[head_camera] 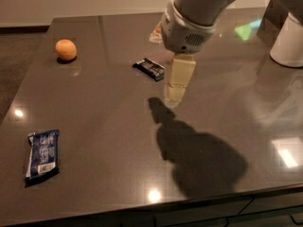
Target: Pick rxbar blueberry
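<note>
The pincer (176,91) hangs from the arm above the middle of the desk (109,122), pointing down and carrying nothing. From this angle it reads as one pale block, so it cannot be told whether it is open or closed. Just beside it, toward the far left, lies a small black bar (149,68), which is not the target. Farther off, near the far left corner, sits an orange (66,49). The blue snack bar (43,154) lies flat near the front left edge, well apart from the pincer, its long side running roughly front to back. The step in hand looks like the reach. To do it well, the arm should travel left and forward without dipping near the black bar. It should then set the pincer across the blue bar's narrow width and descend straight, wide open, since a flat wrapper offers little to catch.
</note>
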`<act>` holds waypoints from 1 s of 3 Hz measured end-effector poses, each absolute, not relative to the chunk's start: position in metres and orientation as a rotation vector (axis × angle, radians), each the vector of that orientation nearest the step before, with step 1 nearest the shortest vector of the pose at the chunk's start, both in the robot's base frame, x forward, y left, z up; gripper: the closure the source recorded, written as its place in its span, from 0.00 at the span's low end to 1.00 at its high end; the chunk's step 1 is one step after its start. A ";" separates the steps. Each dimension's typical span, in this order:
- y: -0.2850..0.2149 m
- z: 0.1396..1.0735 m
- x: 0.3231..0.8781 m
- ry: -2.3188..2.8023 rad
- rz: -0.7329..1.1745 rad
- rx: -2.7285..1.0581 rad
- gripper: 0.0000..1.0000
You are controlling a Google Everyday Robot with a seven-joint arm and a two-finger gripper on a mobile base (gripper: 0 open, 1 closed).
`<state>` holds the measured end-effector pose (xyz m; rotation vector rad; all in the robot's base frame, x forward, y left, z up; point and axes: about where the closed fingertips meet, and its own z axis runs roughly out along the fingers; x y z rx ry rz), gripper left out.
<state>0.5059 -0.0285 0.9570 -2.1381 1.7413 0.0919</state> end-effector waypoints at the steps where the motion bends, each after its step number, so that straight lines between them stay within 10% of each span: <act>1: 0.017 0.939 0.497 1.631 0.170 -2.239 0.00; 3: 0.115 0.887 0.439 1.427 0.428 -2.461 0.00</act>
